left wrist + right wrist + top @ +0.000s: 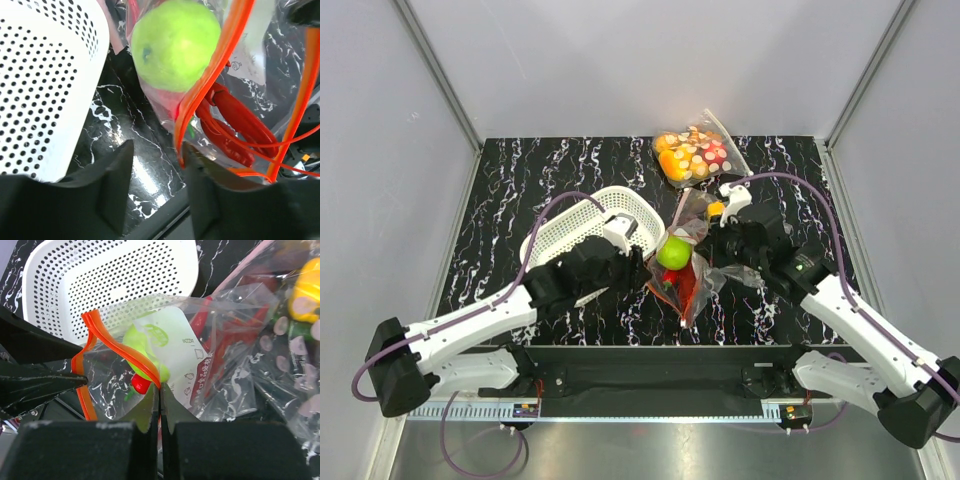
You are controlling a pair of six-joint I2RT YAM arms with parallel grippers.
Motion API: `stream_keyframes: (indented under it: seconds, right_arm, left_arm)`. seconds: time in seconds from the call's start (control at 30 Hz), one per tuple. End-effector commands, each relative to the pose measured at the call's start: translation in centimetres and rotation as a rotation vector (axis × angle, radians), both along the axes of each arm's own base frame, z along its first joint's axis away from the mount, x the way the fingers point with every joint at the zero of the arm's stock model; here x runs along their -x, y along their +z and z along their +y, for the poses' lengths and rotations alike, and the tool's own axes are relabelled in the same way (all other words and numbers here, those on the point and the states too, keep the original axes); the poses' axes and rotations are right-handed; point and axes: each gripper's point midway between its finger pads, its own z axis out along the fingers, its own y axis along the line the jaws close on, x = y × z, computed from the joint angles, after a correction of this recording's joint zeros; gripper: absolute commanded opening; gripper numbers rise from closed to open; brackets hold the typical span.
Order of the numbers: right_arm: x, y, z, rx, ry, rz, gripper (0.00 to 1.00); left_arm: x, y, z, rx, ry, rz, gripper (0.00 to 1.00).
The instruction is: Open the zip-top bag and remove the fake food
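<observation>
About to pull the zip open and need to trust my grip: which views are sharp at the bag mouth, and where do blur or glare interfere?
Right wrist: zip strip sharp where the right gripper pinches the zip-top bag; crinkles glint. Left wrist: green apple blurred, too close; red lobster and strip clearer. Top external: even light, the bag is small and its reflections mask the mouth.

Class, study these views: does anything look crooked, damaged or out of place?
The zip-top bag is crumpled, and its orange zip strip is kinked and twisted rather than straight. The right gripper pinches the bag's edge. Nothing has spilled.
</observation>
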Motion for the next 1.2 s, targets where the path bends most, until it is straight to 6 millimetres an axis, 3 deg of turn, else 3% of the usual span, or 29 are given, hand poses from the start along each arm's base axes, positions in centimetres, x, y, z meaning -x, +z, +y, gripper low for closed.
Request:
stream_keyframes:
  seconds: [0.0,0.17,0.3,0.4,0.53,0.63,0.87,1.17]
  right_arm:
    - [-0.4,0.8,2.3,-0.106,0.038,-0.029,0.0]
    - [-0.2,-0.3,3.2,-0.123,0.053,-0.004,0.0]
    - [-0.5,-0.6,3.3,-0.118,0.045,-0.008,0.0]
    - [-0.7,-0.2,3.3,-0.123,0.044,-0.018,0.0]
    - [-0.5,0.2,3.3,-0.129,0.048,-0.027,0.0]
    - [-0.4,0.5,3.5,-0.142,0.056,-0.03,0.0]
    - [0.6,1.2,3.6,-0.168,0.084,-0.036,0.0]
    - [1.5,1.6,3.2,-0.18,0.097,-0.033,0.0]
  left_arm:
    - [-0.4,3.0,-0.7,0.056,-0.014,-0.109,0.51]
    - [-0.3,7.2,-1.4,0.116,-0.031,-0.265,0.52]
    - [0.7,9.3,-2.4,0.175,-0.086,-0.347,0.52]
    - [1.1,8.8,-3.1,0.157,-0.118,-0.353,0.56]
    - [0.2,5.5,-4.4,0.044,-0.112,-0.26,0.56]
    - [0.1,4.7,-5.5,0.058,-0.119,-0.233,0.6]
    - [-3.0,4.5,-4.3,0.007,0.075,-0.263,0.65]
    - [-4.6,3.6,-5.4,0.076,0.065,-0.25,0.77]
